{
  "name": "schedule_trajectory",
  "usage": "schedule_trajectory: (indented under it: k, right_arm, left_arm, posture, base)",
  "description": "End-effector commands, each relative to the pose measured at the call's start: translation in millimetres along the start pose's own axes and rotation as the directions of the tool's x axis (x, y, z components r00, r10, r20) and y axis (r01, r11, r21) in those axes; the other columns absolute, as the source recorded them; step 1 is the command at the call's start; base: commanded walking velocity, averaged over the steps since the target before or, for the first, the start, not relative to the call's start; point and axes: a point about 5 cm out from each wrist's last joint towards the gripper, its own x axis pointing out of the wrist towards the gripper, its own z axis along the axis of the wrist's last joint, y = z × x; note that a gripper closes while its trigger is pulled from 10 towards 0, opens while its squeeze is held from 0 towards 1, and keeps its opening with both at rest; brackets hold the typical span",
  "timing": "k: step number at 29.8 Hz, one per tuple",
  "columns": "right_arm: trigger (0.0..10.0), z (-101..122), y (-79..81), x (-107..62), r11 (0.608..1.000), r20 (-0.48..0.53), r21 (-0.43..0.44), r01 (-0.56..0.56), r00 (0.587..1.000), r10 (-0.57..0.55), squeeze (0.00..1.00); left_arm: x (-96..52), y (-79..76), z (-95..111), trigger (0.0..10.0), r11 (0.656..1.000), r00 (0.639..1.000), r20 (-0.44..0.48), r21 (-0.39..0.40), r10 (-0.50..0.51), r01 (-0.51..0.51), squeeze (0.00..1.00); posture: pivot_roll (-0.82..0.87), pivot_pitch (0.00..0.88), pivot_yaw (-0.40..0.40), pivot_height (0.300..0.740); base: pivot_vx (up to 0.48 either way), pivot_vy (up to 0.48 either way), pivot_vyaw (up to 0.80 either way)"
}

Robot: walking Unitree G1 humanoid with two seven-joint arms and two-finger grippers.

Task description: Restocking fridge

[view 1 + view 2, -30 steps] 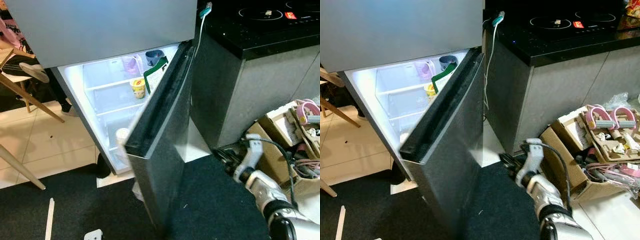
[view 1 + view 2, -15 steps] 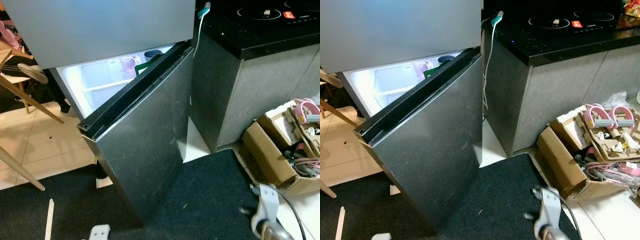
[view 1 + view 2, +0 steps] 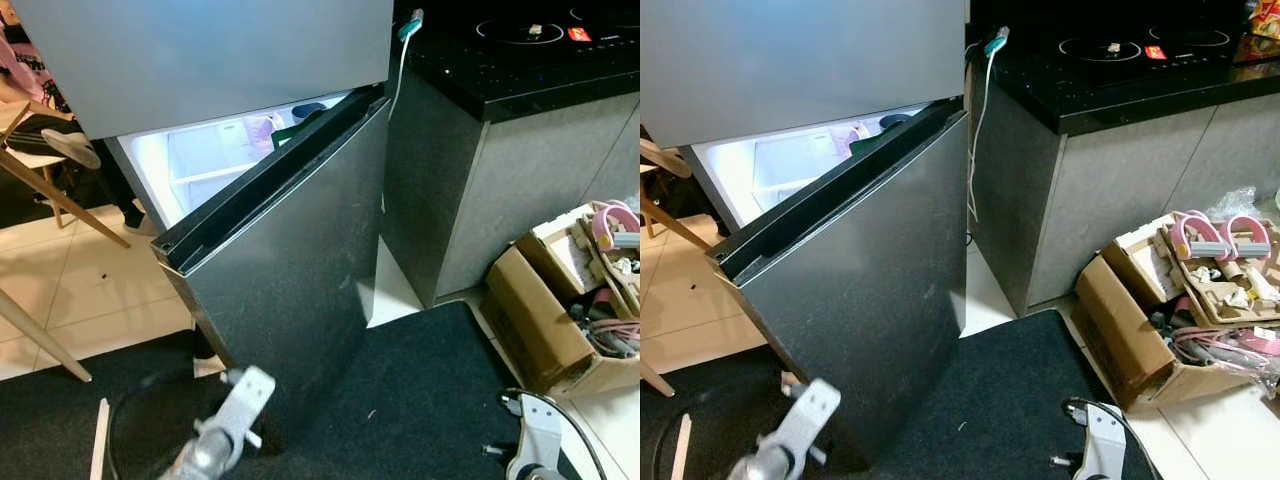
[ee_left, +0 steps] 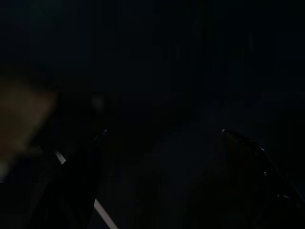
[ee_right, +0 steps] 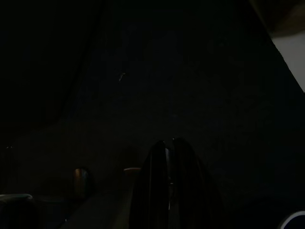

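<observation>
Left claw (image 4: 162, 143), fingers apart and empty, sits low before the fridge door (image 3: 290, 270); right claw (image 5: 171, 181), fingers pressed together, hangs over the dark mat (image 3: 430, 390). Door stands ajar on the lit fridge interior (image 3: 210, 165). Closing step, likely: next, press door flush.

A grey fridge (image 3: 200, 60) stands beside a dark counter, its lower door (image 3: 290, 270) ajar at a narrow angle, the lit white interior (image 3: 205, 165) showing shelves and a few containers.
</observation>
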Motion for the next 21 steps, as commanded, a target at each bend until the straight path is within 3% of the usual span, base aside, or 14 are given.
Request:
schedule_trajectory:
  k: [1, 7, 11, 16, 17, 18, 21]
  right_arm:
    - [10.0, 0, 6.3, 1.6, 1.0, -0.002, -0.001, -0.008, 1.0, 0.008, 0.0]
    - [10.0, -2, 7.3, 1.7, 1.0, -0.006, -0.002, -0.007, 1.0, 0.007, 0.0]
    - [10.0, -4, 6.9, 1.5, 1.0, -0.015, 0.0, -0.003, 1.0, 0.003, 0.0]
    - [10.0, -5, 6.9, 1.5, 1.0, -0.017, -0.001, -0.003, 1.0, 0.003, 0.0]
    - [10.0, -5, 7.2, 1.5, 1.0, -0.019, -0.002, -0.004, 1.0, 0.004, 0.0]
    - [10.0, -6, 7.4, 1.5, 1.0, -0.022, -0.005, -0.005, 1.0, 0.005, 0.0]
    - [10.0, -6, 7.5, 1.5, 1.0, -0.022, -0.004, -0.006, 1.0, 0.006, 0.0]
  left_arm:
    - [0.9, 10.7, 11, 10.0, 0.999, 0.998, 0.066, 0.045, 0.0, -0.003, 0.0]
    - [4.7, 13.3, 33, 10.0, 0.995, 0.986, 0.165, 0.094, -0.038, 0.023, 0.0]
    - [6.6, 19.4, 65, 10.0, 0.993, 0.946, 0.314, 0.111, -0.076, 0.043, 0.0]
    - [6.6, 19.3, 68, 10.0, 0.994, 0.939, 0.332, 0.097, -0.088, 0.059, 0.0]
    - [7.1, 9.7, 68, 10.0, 0.981, 0.926, 0.324, 0.091, -0.193, 0.172, 0.0]
    - [6.6, -4.6, 67, 10.0, 0.94, 0.887, 0.311, 0.092, -0.341, 0.33, 0.0]
    - [5.9, -11.5, 65, 10.0, 0.912, 0.863, 0.3, 0.083, -0.406, 0.401, 0.0]
  posture:
    - [-0.02, 0.0, 0.045, 0.74]
    - [-0.02, 0.0, 0.045, 0.74]
    - [-0.01, 0.0, 0.046, 0.74]
    - [-0.01, 0.0, 0.046, 0.74]
    - [-0.01, 0.0, 0.046, 0.74]
    - [-0.02, 0.0, 0.043, 0.74]
    - [-0.02, 0.0, 0.043, 0.74]
  base:
    - [0.0, 0.0, 0.0]
    - [0.0, 0.0, 0.0]
    - [0.0, 0.0, 0.0]
    - [0.0, 0.0, 0.0]
    - [0.0, 0.0, 0.0]
    - [0.0, 0.0, 0.0]
    - [0.0, 0.0, 0.0]
